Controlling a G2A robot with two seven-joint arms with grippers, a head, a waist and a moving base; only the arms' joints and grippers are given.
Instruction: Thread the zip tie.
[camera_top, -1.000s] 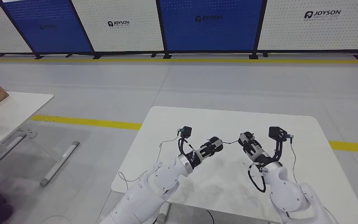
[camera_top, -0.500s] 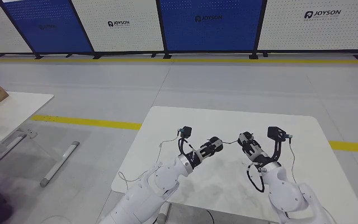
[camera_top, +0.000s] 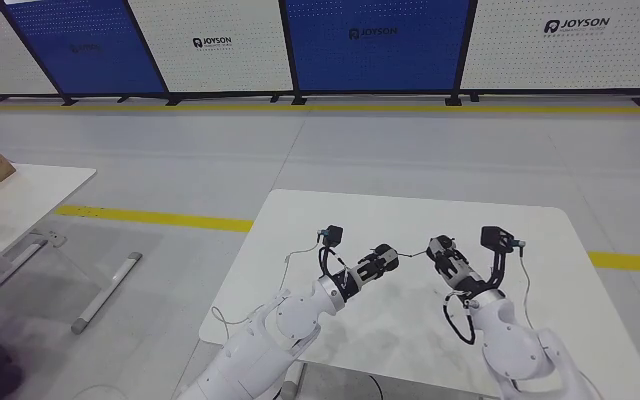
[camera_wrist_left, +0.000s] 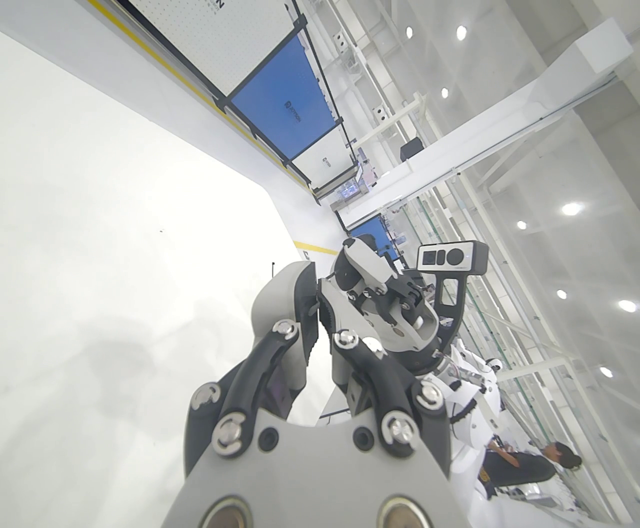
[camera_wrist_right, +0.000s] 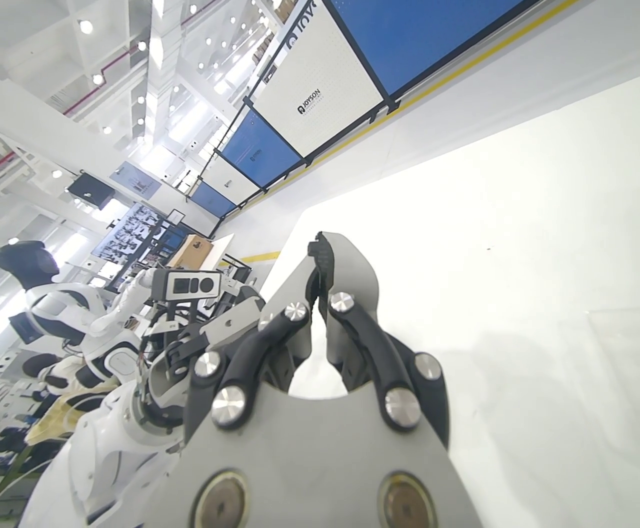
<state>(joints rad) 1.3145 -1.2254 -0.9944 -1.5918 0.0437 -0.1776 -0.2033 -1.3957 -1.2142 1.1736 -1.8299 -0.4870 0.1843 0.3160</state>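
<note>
Table (camera_top: 330, 215): left gripper (camera_top: 393, 257), right gripper (camera_top: 431, 250) pinch zip tie (camera_top: 412, 253).

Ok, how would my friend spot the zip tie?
Find the white table, then the left gripper and right gripper pointing at each other above it. The zip tie is the thin dark line bridging their tips, far skinnier than anything nearby.

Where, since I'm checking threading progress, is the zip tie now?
In the top view, the thin dark zip tie stretches between the left claw and right claw, over the white table.
</note>
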